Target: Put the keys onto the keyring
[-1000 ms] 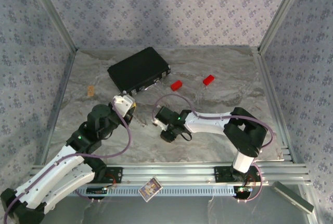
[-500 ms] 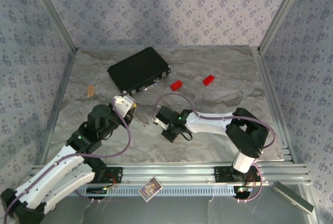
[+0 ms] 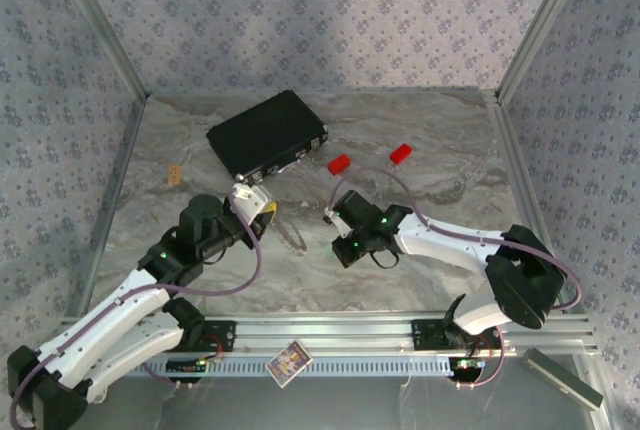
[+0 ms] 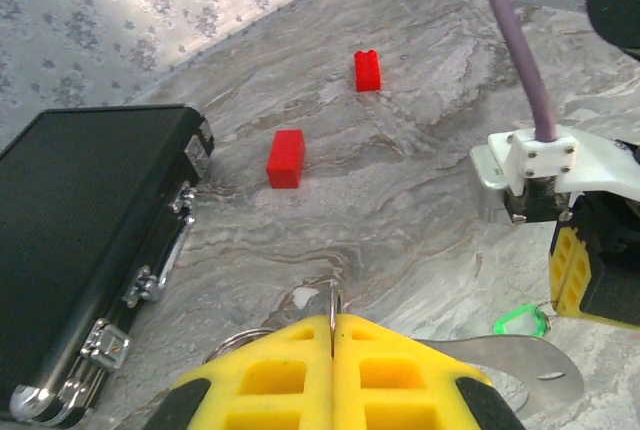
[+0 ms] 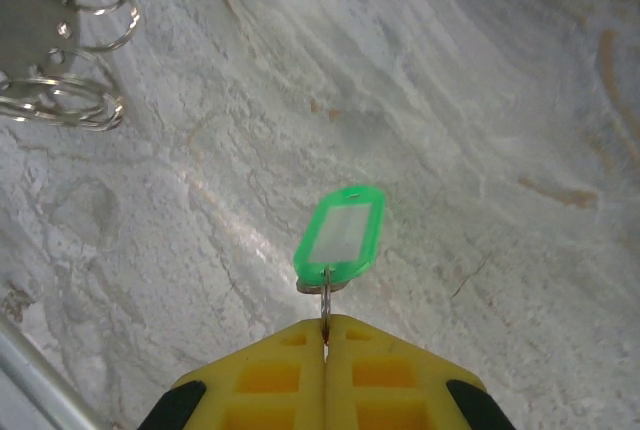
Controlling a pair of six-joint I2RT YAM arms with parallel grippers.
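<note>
Both arms reach in over the marbled table (image 3: 440, 120), their tips close together near its middle; the left arm (image 3: 150, 280) comes from the near left, the right arm (image 3: 450, 240) from the near right. The left jaws are closed, yellow pads (image 4: 270, 380) pressed together on a thin wire ring of the keyring (image 4: 333, 300); more silvery loops (image 4: 232, 342) bulge out to the left of the pads, and a flat metal plate (image 4: 515, 370) sticks out to their right. The right jaws are closed too, pinching the small ring at the foot of the green key (image 5: 340, 235); its green head points away from them over bare table, and I cannot tell whether it touches the surface. Seen from the left wrist, the green key sits just past the plate's far edge, close under the right arm's tip; key and keyring are near but apart. Farther back lies a closed black case (image 3: 265, 132); one red block (image 3: 339, 163) sits just right of it and another red block (image 3: 401, 154) farther right, both well clear of the arms.
</note>
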